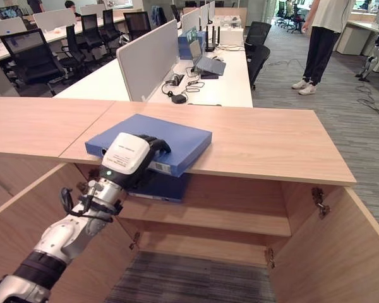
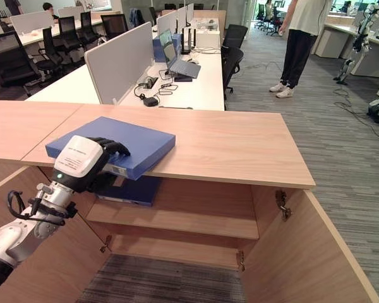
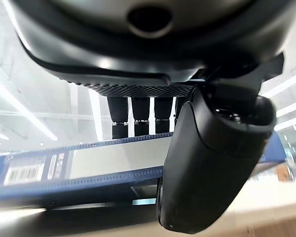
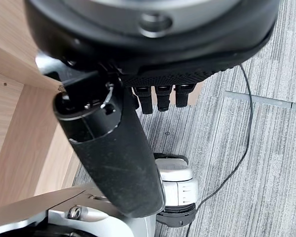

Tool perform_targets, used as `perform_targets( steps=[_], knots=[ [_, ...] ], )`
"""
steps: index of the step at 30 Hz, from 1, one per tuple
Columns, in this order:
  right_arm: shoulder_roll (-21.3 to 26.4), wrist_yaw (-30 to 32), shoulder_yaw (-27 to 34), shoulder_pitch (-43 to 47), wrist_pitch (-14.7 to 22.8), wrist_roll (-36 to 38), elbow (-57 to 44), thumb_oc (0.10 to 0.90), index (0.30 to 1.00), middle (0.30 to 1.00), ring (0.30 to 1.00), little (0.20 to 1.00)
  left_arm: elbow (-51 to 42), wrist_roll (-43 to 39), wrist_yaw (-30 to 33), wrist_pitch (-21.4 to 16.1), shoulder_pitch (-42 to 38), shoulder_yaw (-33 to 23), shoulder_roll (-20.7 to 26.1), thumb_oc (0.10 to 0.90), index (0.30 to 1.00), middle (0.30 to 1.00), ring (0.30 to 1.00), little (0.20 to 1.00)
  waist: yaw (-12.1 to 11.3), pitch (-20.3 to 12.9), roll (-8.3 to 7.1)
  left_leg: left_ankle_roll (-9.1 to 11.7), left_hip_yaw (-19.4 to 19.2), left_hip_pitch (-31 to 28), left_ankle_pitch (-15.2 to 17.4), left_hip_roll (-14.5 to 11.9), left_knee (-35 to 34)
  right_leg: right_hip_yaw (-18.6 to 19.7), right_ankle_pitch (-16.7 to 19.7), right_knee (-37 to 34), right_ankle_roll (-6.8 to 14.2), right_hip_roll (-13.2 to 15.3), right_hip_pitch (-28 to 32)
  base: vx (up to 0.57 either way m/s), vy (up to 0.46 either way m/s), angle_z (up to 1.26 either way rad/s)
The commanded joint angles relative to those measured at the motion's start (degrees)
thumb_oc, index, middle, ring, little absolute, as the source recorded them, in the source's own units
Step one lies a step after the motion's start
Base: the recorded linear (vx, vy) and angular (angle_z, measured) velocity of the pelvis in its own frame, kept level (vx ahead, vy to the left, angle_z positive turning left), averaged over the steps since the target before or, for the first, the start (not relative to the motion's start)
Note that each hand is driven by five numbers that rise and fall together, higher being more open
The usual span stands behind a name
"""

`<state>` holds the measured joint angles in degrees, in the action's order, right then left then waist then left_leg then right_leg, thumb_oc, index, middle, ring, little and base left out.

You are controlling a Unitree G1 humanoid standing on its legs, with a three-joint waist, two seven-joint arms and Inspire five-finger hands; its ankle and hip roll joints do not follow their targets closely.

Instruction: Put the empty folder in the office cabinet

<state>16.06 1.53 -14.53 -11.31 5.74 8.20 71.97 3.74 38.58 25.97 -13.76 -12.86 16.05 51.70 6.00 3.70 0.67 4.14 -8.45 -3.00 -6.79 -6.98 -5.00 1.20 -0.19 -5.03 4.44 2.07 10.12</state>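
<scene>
From head height we look down through both eye views, set slightly apart, onto the same open cabinet (image 1: 227, 208) and its top surface (image 1: 265, 148), with the office beyond. Our left wrist view looks very closely along the left robot hand (image 3: 212, 163); our right wrist view faces the floor (image 4: 266, 148) past the right robot hand (image 4: 113, 153).

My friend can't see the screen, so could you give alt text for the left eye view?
The robot's left hand grips a blue folder lying on top of an open wooden cabinet, its edge overhanging the shelves. A person stands in the office behind.
</scene>
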Motion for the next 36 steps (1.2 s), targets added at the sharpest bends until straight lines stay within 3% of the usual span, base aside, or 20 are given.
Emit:
perform_targets(
  steps=[1,3,8,9,10,14,16,19,28,30,36],
  knots=[
    [0.0,0.4,0.8,2.6,0.3,1.4,0.0,0.800,0.900,0.900,0.900,0.900,-2.2,-3.8,-0.2,-0.3,-7.4,-5.0,0.4,0.400,0.300,0.300,0.300,0.300,0.1,1.2,-1.59,1.1,-3.9,-6.4,5.9,0.3,0.2,1.1,-5.9,0.6,3.4,-0.4,-0.3,0.00,0.000,0.00],
    [-0.1,0.3,0.9,2.6,0.2,1.4,0.1,0.800,0.900,0.900,0.900,0.900,-3.4,-5.0,-0.5,-0.7,-6.8,-5.9,-0.2,0.400,0.300,0.300,0.300,0.300,0.0,1.2,-1.65,1.1,-3.9,-6.3,5.9,0.4,0.2,1.1,-5.9,0.6,3.4,-0.3,-0.4,0.00,0.000,0.00],
    [-0.6,0.4,0.8,2.9,-0.6,0.6,0.3,0.800,0.900,0.900,0.900,0.900,-13.2,-15.7,-2.9,-3.4,-4.0,-12.4,-6.8,0.400,0.300,0.300,0.300,0.300,-0.5,1.2,-1.75,0.8,-3.6,-6.2,6.0,0.7,0.2,1.2,-5.6,0.5,3.2,0.0,-0.4,0.00,0.000,0.00],
    [-0.6,0.2,0.5,3.1,-1.0,0.4,0.3,0.800,0.900,0.900,0.900,0.900,-17.8,-26.2,-3.0,-6.0,-4.3,-14.2,-10.8,0.400,0.300,0.300,0.300,0.300,-0.7,1.2,-1.73,0.6,-3.4,-6.1,6.0,0.9,0.2,1.3,-5.5,0.4,3.1,0.2,-0.5,0.00,0.000,0.00],
    [-0.5,0.1,0.5,3.1,-1.0,0.4,0.2,0.800,0.900,0.900,0.900,0.900,-18.0,-26.4,-3.2,-5.9,-4.1,-14.4,-10.8,0.400,0.300,0.300,0.300,0.300,-0.7,1.2,-1.68,0.6,-3.4,-6.1,6.0,0.9,0.2,1.3,-5.5,0.4,3.1,0.2,-0.5,0.00,0.000,0.00],
    [0.1,-0.2,0.4,3.8,-1.5,0.1,-0.3,0.800,0.900,0.900,0.900,0.900,-23.4,-43.3,-8.9,-9.3,-5.9,-14.5,-15.2,0.400,0.300,0.300,0.300,0.300,-0.7,1.3,-1.34,0.3,-3.1,-6.2,6.1,1.2,0.1,1.3,-5.4,0.4,3.1,0.4,-0.6,0.00,0.000,0.00],
    [0.3,-0.2,0.6,4.1,-1.7,0.1,-0.6,0.800,0.900,0.900,0.900,0.900,-24.2,-47.2,-10.7,-9.5,-6.4,-14.4,-16.0,0.400,0.300,0.300,0.300,0.300,-0.8,1.3,-1.20,0.3,-3.1,-6.2,6.2,1.2,0.1,1.3,-5.4,0.3,3.1,0.4,-0.6,0.00,0.000,0.00],
    [1.1,-0.5,0.3,5.2,-2.5,-0.6,-1.1,0.800,0.900,0.900,0.900,0.900,-28.0,-60.3,-17.7,-8.5,-9.2,-10.1,-18.0,0.400,0.300,0.300,0.300,0.300,-0.8,1.3,-0.74,0.0,-2.8,-6.2,6.3,1.4,0.0,1.4,-5.3,0.4,3.2,0.7,-0.6,-0.01,0.008,0.01],
    [1.2,-1.1,-2.1,7.6,-3.5,-1.5,-0.8,0.800,0.900,0.900,0.900,0.900,-30.8,-83.5,-27.0,-7.1,-17.7,0.2,-23.5,0.400,0.300,0.300,0.300,0.300,-0.3,1.5,-0.10,-0.2,-2.5,-6.5,6.4,1.8,0.0,1.3,-5.4,0.7,3.3,1.0,-0.4,-0.01,0.003,0.01],
    [1.4,-1.3,-3.2,7.9,-3.7,-2.4,-0.5,0.800,0.900,0.900,0.900,0.900,-29.6,-92.8,-30.1,-6.1,-18.6,2.6,-23.2,0.400,0.300,0.300,0.300,0.300,0.0,1.6,0.13,-0.3,-2.6,-7.1,7.0,2.0,0.0,1.3,-5.9,0.6,3.5,1.3,0.2,0.00,0.000,0.00],
    [1.5,-1.3,-3.8,7.5,-4.0,-3.5,0.7,0.800,0.900,0.900,0.900,0.900,-26.7,-97.0,-30.8,-5.3,-18.5,3.3,-21.7,0.400,0.300,0.300,0.300,0.300,0.2,1.6,0.40,-0.4,-2.6,-7.3,7.0,2.2,0.0,1.3,-5.9,0.7,3.6,1.3,0.2,0.00,0.000,0.00]
  ],
)
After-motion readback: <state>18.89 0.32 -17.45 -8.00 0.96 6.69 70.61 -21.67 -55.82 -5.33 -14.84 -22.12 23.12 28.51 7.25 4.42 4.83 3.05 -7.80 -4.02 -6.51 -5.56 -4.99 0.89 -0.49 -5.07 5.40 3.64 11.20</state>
